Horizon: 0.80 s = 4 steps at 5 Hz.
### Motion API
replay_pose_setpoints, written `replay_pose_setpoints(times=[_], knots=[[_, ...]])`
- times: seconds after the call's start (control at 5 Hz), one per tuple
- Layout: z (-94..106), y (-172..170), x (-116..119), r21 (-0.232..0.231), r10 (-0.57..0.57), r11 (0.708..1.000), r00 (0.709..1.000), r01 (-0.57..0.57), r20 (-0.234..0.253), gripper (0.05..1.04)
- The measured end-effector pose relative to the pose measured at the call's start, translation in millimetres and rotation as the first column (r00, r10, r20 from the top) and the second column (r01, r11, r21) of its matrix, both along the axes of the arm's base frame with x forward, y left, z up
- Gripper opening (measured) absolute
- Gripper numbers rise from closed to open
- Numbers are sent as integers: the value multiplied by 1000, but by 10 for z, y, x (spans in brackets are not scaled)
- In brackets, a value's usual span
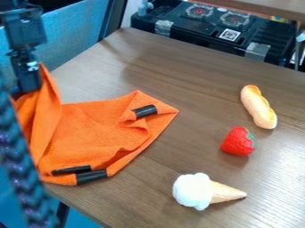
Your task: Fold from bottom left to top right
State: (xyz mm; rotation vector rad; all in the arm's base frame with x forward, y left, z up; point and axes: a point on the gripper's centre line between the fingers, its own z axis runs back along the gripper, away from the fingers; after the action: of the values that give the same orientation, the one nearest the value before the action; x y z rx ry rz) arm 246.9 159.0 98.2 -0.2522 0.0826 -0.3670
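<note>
Gripper (26, 87), black and angular, grasps a raised, peaked fold of the soft orange cloth (101, 127) at upper left. Rumpled, the cloth spreads from left to centre, its long lower edge slanting up to a corner pointing right. It bears stiff black strips (145, 111). Right of it, on the wood-grained table (179, 67), lie lumpy bread (259, 107), rounded strawberry (238, 143) and pointed cone (225, 192).

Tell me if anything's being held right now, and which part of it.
The orange cloth is being held by its raised upper-left end, in the tool.
</note>
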Motion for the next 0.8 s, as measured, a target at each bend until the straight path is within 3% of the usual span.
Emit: replay_pose_setpoints(times=[0.4,0.8], knots=[[69,-391,99,-81,54,995,996,-60,-72,83],[332,-580,324,-138,137,980,989,-145,-63,83]])
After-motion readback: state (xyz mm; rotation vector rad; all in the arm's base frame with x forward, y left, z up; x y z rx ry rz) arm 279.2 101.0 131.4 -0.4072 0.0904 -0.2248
